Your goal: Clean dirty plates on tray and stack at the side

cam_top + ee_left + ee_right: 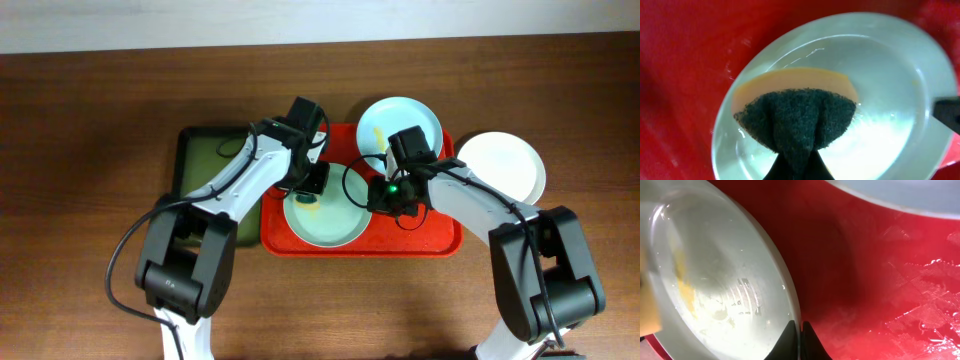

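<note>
Left gripper (797,167) clamps sponge (795,115) over green plate (330,226), right gripper (801,337) pinches its rim, blue plate (408,118) near.

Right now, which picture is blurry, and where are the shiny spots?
Overhead view: sharp, evenly lit. Left wrist view: sponge sharp, tray behind blurred, white glare on the green plate. Right wrist view: soft up close, shiny streaks on the tray.

Red tray (432,238), pale green plate (330,228) w/ yellow smear (686,289), blk sponge (797,122).
</note>
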Controlling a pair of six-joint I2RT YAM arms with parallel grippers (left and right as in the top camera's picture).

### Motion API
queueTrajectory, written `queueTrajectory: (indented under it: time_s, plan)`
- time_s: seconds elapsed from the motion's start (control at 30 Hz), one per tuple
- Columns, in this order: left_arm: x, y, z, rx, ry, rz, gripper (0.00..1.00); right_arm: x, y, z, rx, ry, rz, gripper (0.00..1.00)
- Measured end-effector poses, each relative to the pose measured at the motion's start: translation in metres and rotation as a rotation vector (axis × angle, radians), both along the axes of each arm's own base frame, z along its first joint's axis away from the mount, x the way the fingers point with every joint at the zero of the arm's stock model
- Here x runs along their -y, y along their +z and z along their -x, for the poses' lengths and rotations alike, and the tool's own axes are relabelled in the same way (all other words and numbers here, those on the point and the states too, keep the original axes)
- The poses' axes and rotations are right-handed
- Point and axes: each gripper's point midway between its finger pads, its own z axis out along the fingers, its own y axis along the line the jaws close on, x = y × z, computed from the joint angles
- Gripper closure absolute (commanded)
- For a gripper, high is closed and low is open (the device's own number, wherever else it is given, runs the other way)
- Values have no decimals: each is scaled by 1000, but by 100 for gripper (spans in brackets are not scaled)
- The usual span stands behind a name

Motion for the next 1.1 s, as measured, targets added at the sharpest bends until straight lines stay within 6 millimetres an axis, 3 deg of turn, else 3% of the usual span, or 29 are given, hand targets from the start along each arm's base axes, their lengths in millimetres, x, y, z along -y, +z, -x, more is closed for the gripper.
queueTrajectory:
  time_s: [0.4,0.5,0.6,0.73,0.8,0.87,0.93,0.97,1.07,1.1]
  plan:
    - [-29,-8,1,-7,118,-151,100,-10,-3,0,31,-18,76,96]
    - [-30,-29,2,-37,124,-175,100,-10,-3,0,31,-18,76,96]
    - [-25,-32,2,-76,128,-133,100,-10,-3,0,31,-17,78,96]
    - [20,-30,14,-183,49,134,100,-9,-4,0,31,-18,82,96]
    - [24,-27,18,-212,36,163,100,-9,-4,0,31,-19,83,96]
    - [12,-23,16,-185,47,82,100,-9,-4,0,31,-19,83,96]
    - [-16,8,5,-52,91,-76,100,-9,-4,0,31,-19,84,96]
    - [-20,17,-1,-5,102,-106,100,-9,-4,0,31,-19,84,96]
    - [-8,-3,2,58,78,-151,100,-9,-4,0,31,-18,84,96]
    - [-9,-17,12,38,71,-170,91,-9,-4,0,31,-18,83,96]
